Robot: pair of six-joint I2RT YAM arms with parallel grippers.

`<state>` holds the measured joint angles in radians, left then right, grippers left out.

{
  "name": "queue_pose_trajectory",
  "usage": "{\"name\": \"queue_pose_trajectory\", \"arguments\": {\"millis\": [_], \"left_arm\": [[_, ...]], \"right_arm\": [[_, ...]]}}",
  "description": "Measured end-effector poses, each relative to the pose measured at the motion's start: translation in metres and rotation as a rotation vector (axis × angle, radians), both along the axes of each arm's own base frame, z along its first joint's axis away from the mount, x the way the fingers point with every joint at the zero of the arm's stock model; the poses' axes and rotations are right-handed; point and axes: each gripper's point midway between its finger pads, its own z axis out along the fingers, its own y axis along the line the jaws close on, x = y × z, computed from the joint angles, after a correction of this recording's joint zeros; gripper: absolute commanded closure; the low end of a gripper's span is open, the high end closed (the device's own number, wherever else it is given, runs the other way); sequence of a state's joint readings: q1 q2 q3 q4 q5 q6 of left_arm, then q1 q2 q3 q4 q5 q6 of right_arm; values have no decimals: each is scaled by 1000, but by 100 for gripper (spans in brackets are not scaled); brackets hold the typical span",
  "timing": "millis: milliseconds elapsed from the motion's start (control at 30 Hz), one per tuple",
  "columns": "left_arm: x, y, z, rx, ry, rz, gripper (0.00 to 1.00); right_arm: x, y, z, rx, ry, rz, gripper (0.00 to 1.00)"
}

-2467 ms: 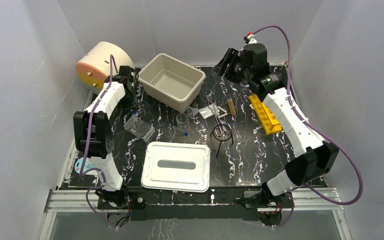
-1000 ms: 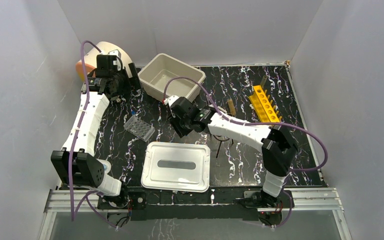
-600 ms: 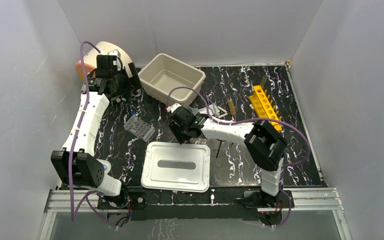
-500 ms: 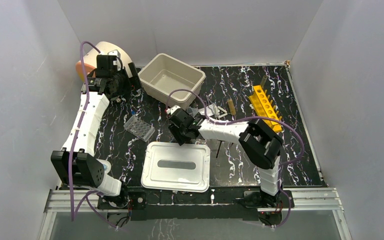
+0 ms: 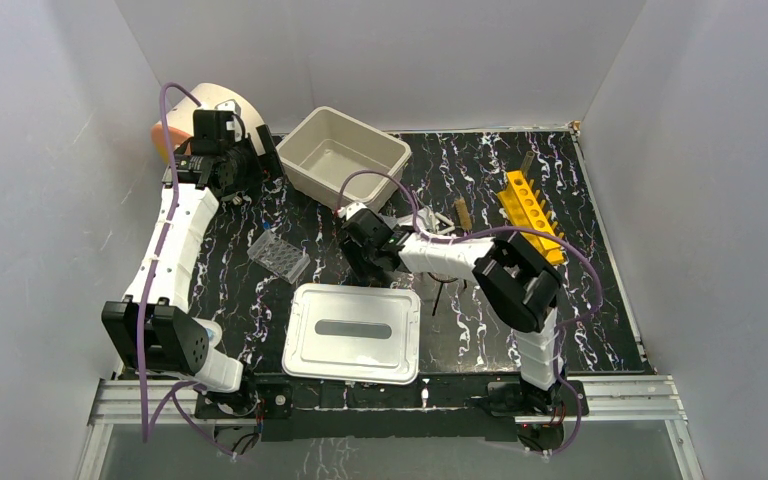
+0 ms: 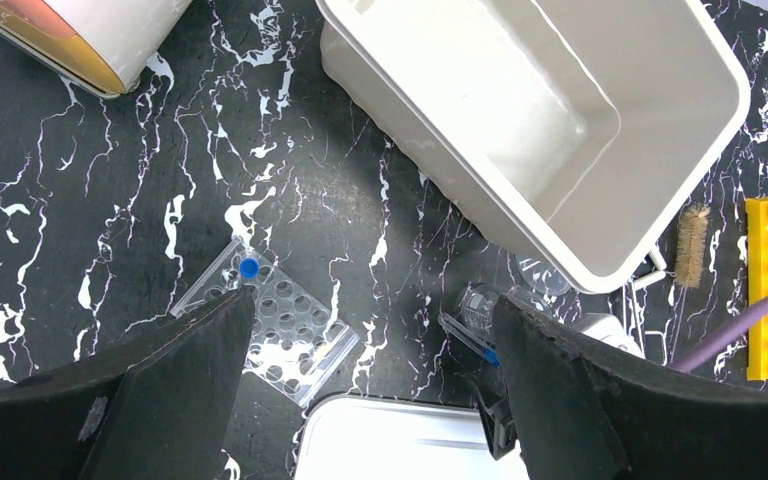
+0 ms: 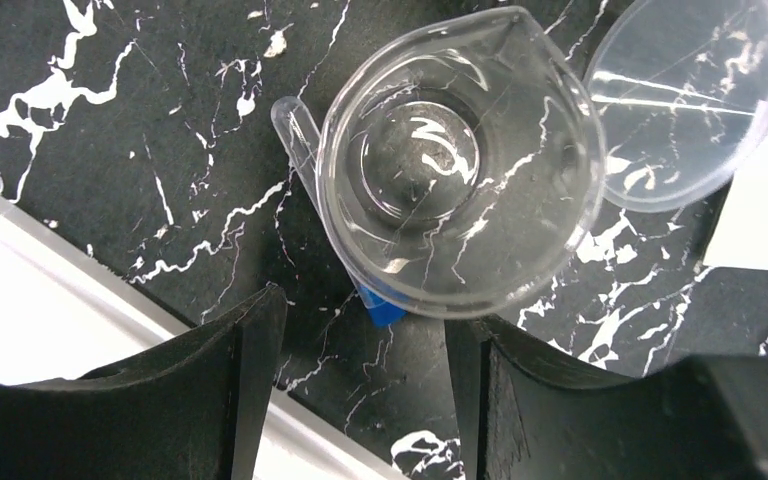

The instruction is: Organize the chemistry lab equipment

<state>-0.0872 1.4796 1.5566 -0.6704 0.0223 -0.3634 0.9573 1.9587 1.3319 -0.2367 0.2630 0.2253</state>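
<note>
1 blue-capped vial [image 7: 298, 135] just beside beaker [image 7: 460, 160]

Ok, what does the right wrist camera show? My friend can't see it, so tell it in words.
A clear beaker stands on the black marbled table, seen from above, with the right gripper open just short of it. A blue-capped vial lies by it, partly hidden, and a clear funnel sits beside it.

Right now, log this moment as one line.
right gripper open beside clear plastic beaker, nothing gripped | blue-capped clear vial lying beside beaker | left gripper open, empty, raised near cream rectangular bin
</note>
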Motion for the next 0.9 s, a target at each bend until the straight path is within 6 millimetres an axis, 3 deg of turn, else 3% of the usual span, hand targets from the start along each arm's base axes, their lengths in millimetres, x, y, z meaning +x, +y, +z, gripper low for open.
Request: {"name": "queue_pose_trajectory", "arguments": {"millis": [133,600,900], "left_arm": [[0,-1,0,-7,1,-1,12],[-2,-2,-4,-15,12,5,12],[-6,-2,7,-41,-12,32,16]], "right_arm": [[1,3,-12,-10,2,21,38],[0,16,-12,13,-2,106,56],[10,36,-11,8,-34,151,57]]}}
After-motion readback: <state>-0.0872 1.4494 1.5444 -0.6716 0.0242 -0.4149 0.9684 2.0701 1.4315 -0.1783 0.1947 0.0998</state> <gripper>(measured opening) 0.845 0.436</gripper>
